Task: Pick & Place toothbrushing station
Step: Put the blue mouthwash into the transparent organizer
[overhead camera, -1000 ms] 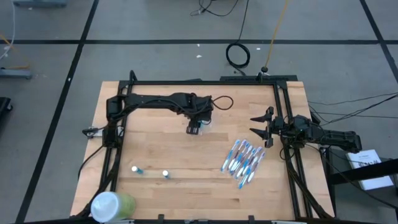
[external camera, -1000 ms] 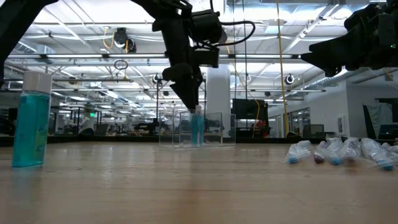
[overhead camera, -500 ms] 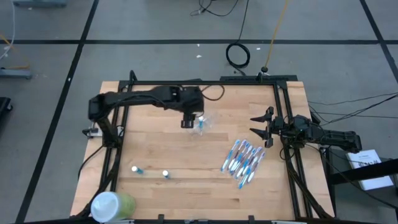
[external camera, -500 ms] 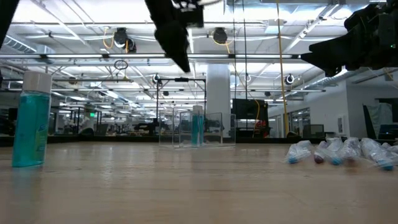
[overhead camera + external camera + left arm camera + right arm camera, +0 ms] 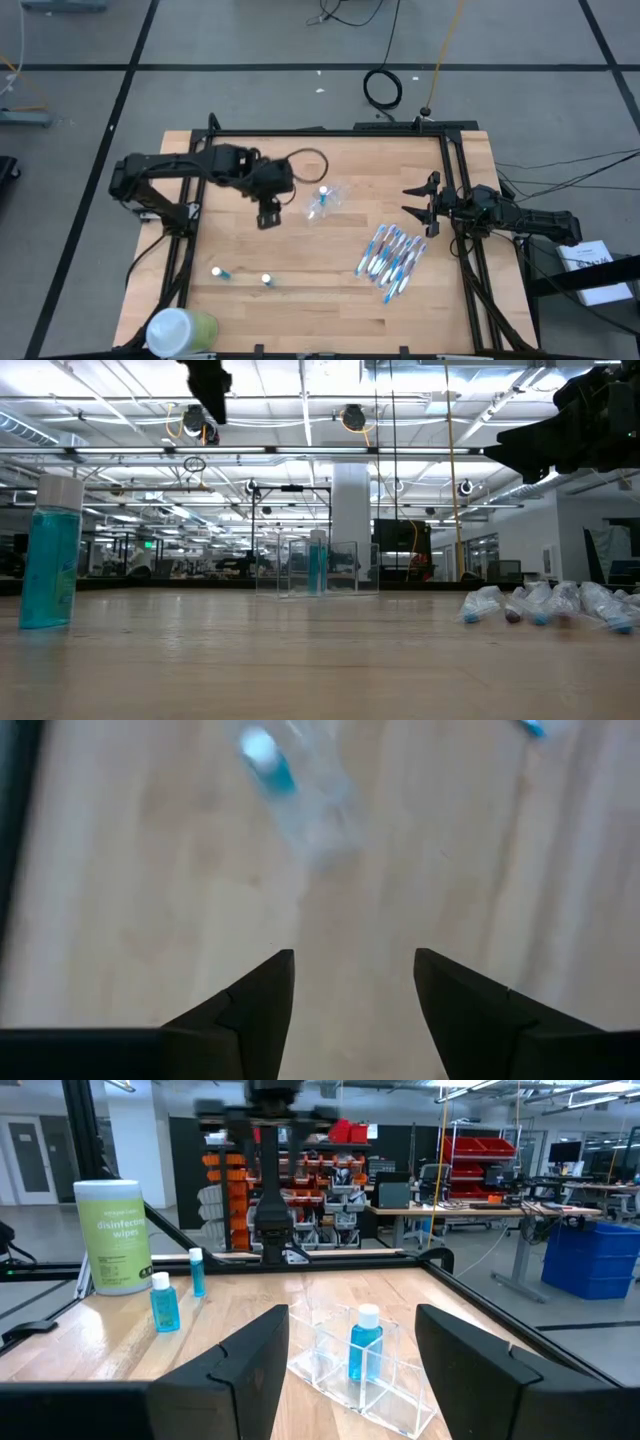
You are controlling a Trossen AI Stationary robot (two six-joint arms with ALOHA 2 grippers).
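I have the left gripper (image 5: 266,217) raised above the table, its fingers apart with nothing between them. Just off to its right-arm side sits the clear plastic cup (image 5: 325,199), one white-and-teal tube (image 5: 322,192) standing inside it. In the left wrist view the cup (image 5: 318,805) lies ahead of the fingertips, off the centre line, with bare wood between the two fingers.

On the opposite side of my left gripper from the cup, toward the near edge, two more tubes (image 5: 216,271) (image 5: 267,280) stand on the table (image 5: 300,300), apart from each other. I take collecting one of them as my step in hand. To do it well I would swing the wrist until one tube sits squarely between the fingers, come straight down, and close gently across its body, since so small a tube could tip or squirt away. I would keep clear of the green cup with a white lid (image 5: 178,330) at the corner beyond them.

The blue-and-white toothbrushes (image 5: 391,256) lie in a loose fan well away from my left gripper, close under the right gripper (image 5: 418,202). That one waits at the table's right side, fingers spread and empty, looking across at the cup (image 5: 358,1365).
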